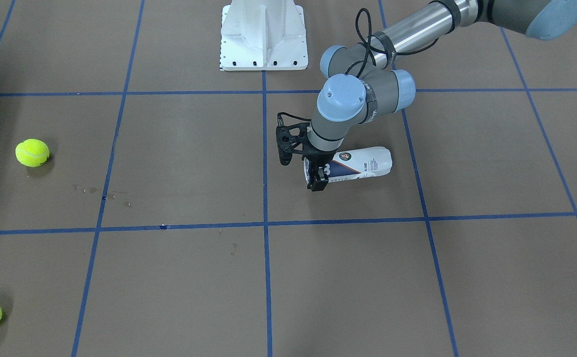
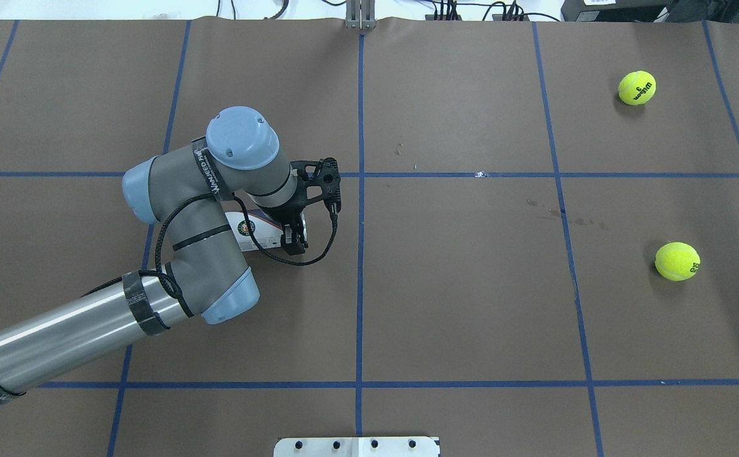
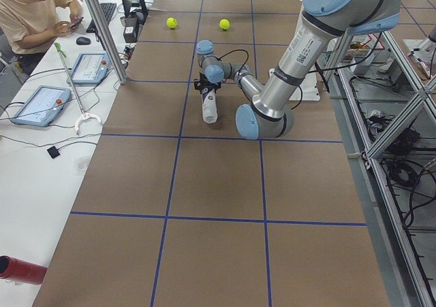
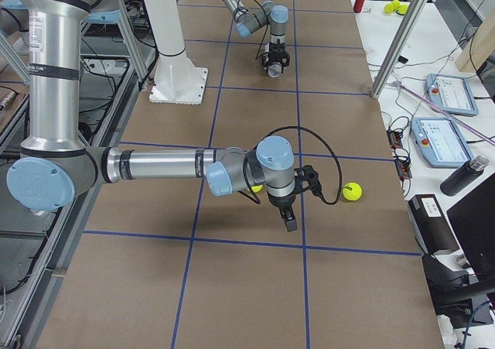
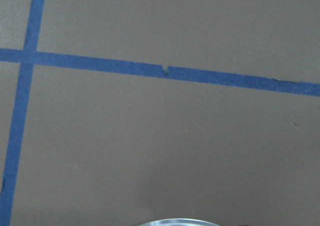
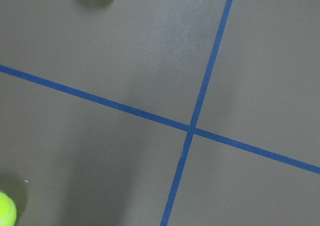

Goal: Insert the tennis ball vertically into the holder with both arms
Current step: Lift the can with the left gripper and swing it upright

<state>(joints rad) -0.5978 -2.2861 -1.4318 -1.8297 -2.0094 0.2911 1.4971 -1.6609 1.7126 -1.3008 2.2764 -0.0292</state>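
The holder (image 1: 363,163) lies on its side just left of the counter's (image 1: 467,277) middle, with its mouth toward the centreline. My left fingers (image 1: 317,184) come straight down across it beside the metal rim. As far as I can judge they are closing on it there, for a hold that should let me tip it upright. One tennis ball (image 2: 637,87) waits toward the far right corner, and a second ball (image 2: 677,261) sits by the right edge. My right fingers (image 4: 289,221) hover well above the table near them, ready to fetch one. I cannot tell whether they are spread or pressed together.
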